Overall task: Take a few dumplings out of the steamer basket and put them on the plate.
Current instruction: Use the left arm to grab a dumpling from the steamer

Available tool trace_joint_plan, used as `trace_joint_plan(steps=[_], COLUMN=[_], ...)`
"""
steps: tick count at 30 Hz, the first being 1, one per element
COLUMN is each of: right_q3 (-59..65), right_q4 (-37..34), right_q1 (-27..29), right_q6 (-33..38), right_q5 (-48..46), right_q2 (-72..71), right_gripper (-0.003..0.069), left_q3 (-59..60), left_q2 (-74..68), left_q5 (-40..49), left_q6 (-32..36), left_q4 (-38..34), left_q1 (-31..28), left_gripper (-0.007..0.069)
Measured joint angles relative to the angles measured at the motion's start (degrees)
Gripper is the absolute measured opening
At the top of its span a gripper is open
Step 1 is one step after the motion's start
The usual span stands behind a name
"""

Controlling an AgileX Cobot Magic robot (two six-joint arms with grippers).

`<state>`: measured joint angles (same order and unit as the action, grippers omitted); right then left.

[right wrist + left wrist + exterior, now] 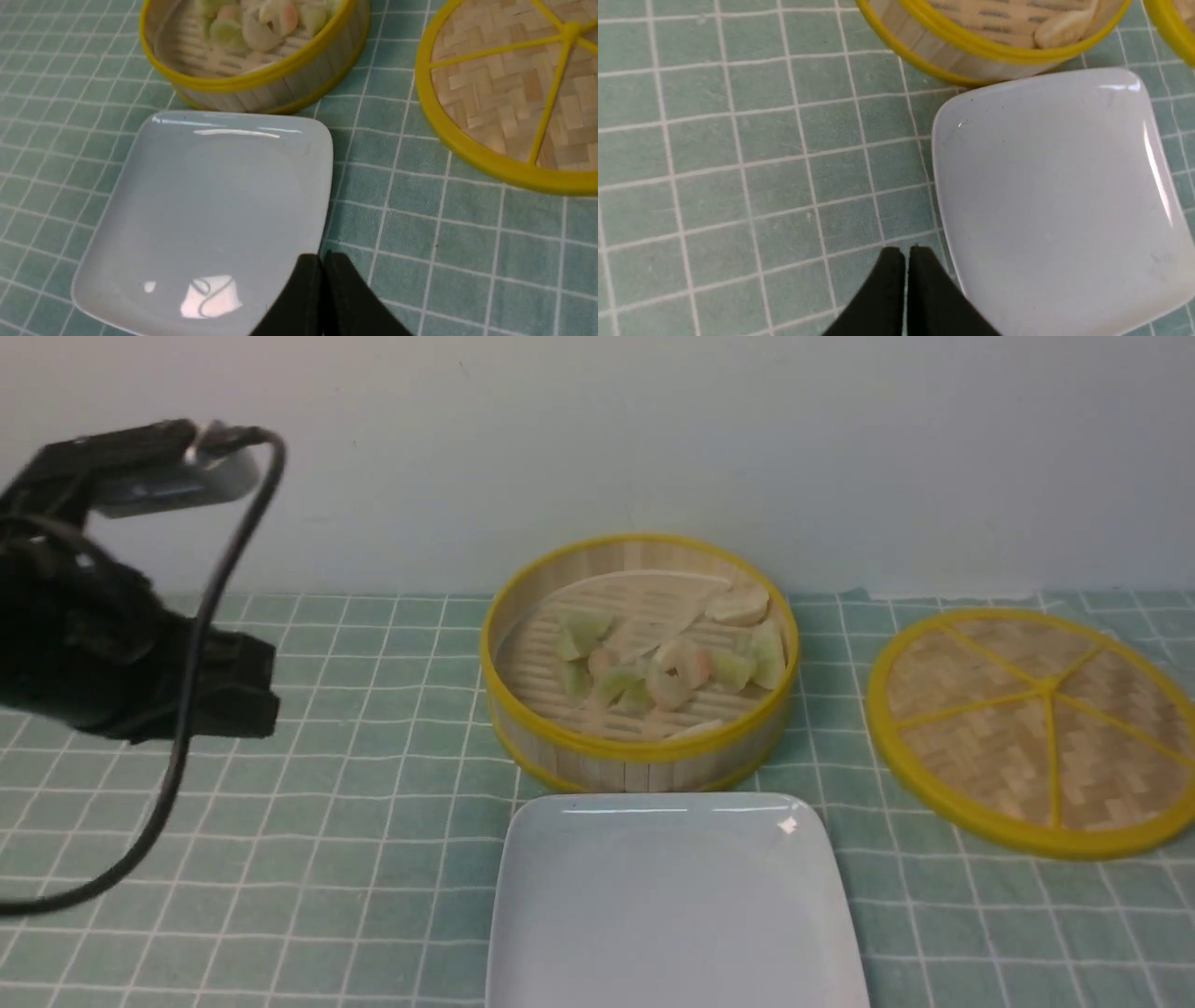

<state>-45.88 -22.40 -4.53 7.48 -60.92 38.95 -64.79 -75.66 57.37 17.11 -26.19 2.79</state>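
Front view: the plate lies square-on at six o'clock of the steamer basket holding the dumplings. Left gripper and right gripper are closed, empty, over checked cloth; pale wall behind.

Woven lid lies flat on green checked cloth, far edge seemingly rumpled

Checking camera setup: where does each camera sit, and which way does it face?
Front view: between the arms, facing forward at steamer basket, plate, lid; left arm shows.
Left wrist view: on left wrist, above shut left gripper, facing tablecloth, plate.
Right wrist view: on right wrist, above shut right gripper, facing plate, dumplings.
All three share steamer basket and plate.
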Motion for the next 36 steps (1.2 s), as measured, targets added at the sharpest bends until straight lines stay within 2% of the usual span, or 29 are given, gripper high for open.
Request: trace_joint_plan(steps=[7, 13, 17, 19, 23, 24, 25, 26, 29, 36], right_q3=[-3.2, -3.3, -3.3, -3.3, -3.3, -3.3, -3.3, -3.3, -3.3, -3.3], right_q4=[0.4, 1.7, 2.2, 2.2, 2.3, 2.3, 2.3, 2.4, 2.5, 2.5], right_q1=[0.0, 0.0, 0.0, 0.0, 0.0, 0.0, 0.0, 0.0, 0.0, 0.0], right_q6=[0.7, 0.6, 0.6, 0.6, 0.6, 0.6, 0.6, 0.6, 0.6, 0.6], right_q5=[-4.5, -5.1, -5.2, -5.6, -5.6, -5.7, -5.7, -5.8, -5.8, -6.2], right_q2=[3.3, 3.3, 3.3, 3.3, 3.3, 3.3, 3.3, 3.3, 3.3, 3.3], right_gripper=[-0.0013, -0.0012, -0.0012, -0.001, -0.001, -0.001, -0.001, -0.001, -0.001, -0.001], left_q3=[-12.5, -20.9, -24.3, -27.0, -30.3, -31.5, -31.6, -33.3, -36.7, -40.6], left_q2=[-11.7, -21.8, -27.1, -31.7, -38.3, -40.1, -40.5, -43.3, -47.8, -53.6], left_q5=[-2.9, -5.7, -9.5, -14.6, -18.7, -19.7, -19.9, -20.8, -21.6, -21.9], left_q6=[1.3, 3.0, 4.0, 4.1, 3.4, 2.5, 2.2, 0.5, -1.0, -2.1], left_q4=[2.9, 4.8, 5.7, 5.3, 4.9, 4.9, 4.9, 4.9, 5.0, 5.4], left_q1=[9.6, 13.8, 15.7, 16.8, 17.4, 17.4, 17.4, 17.4, 17.4, 17.4], left_gripper=[-0.0006, 0.0005, 0.008, 0.0185, 0.0365, 0.0405, 0.0412, 0.0458, 0.0491, 0.0459])
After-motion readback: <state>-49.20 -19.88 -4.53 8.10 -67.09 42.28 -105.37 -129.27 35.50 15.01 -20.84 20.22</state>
